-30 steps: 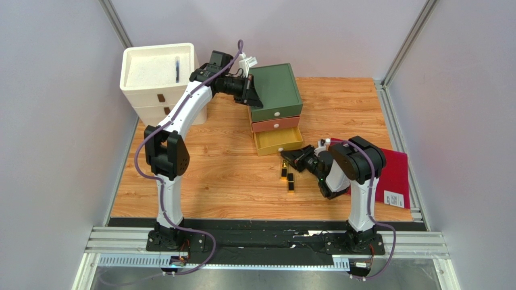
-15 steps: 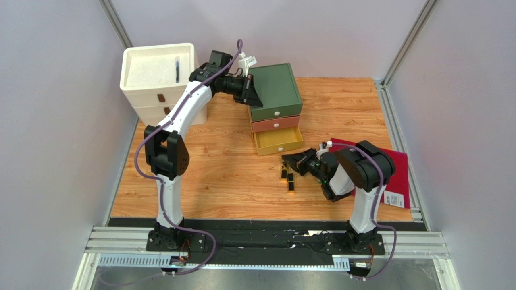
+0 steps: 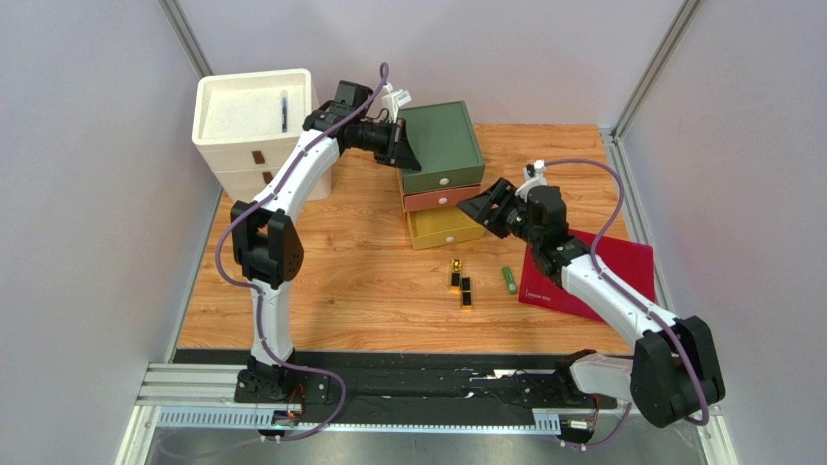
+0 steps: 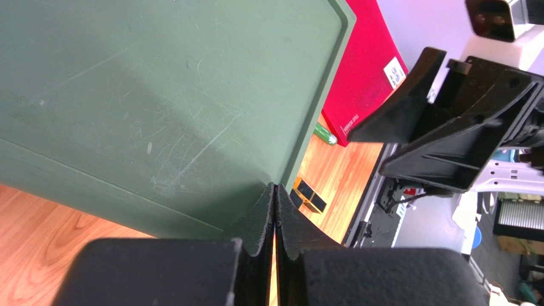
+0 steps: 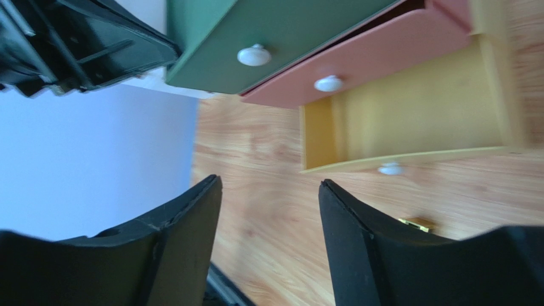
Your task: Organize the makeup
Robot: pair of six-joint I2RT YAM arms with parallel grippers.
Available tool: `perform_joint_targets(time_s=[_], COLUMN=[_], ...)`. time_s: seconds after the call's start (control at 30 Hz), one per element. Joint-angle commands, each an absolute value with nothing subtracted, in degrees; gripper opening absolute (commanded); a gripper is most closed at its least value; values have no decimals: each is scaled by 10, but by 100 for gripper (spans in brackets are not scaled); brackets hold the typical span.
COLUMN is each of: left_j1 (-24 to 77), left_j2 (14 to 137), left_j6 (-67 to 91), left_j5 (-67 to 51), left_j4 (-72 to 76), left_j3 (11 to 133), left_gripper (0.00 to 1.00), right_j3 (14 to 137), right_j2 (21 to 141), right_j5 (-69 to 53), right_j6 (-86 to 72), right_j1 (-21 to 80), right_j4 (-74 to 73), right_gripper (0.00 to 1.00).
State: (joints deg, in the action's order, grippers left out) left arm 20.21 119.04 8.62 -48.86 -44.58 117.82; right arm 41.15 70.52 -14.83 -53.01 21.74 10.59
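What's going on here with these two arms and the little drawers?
Two robot arms are sorting makeup into a small drawer unit. The left gripper, fingers shut, rests against the corner of the unit's green top, apparently steadying it. The right gripper hovers open and empty by the pulled-out yellow drawer. Two black-and-gold cases and a green stick lie on the table, not yet put away.

Parted fingers (image 5: 185, 236) — yellow drawer (image 5: 415, 108) beyond

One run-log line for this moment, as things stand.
left fingers: shut, by green chest | right fingers: open, empty, near open yellow drawer | green stick, black-and-gold cases: on table
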Motion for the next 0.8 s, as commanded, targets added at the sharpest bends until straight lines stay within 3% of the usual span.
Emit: perform_joint_targets(time_s=[0.0,0.13,0.33,0.77], left_j1=[203,203,203,203], left_j2=[1218,1218,1217,1219], left_j6=[71,70,71,74], left_j5=[-466,-469,-472,-475], left_j4=[-510,-509,-504,-503], left_j3=[1158,1156,1150,1146], left_gripper=[0,0,0,0], right_j3=[480,514,538,540], right_j2=[702,718,736,856], right_j5=[-64,-9,84,69], right_j6=[-337,-283,-189,-122], right_j1=[220,219,219,219], right_j4=[-253,-386,-474,-433], right_gripper=[66,67,69,62])
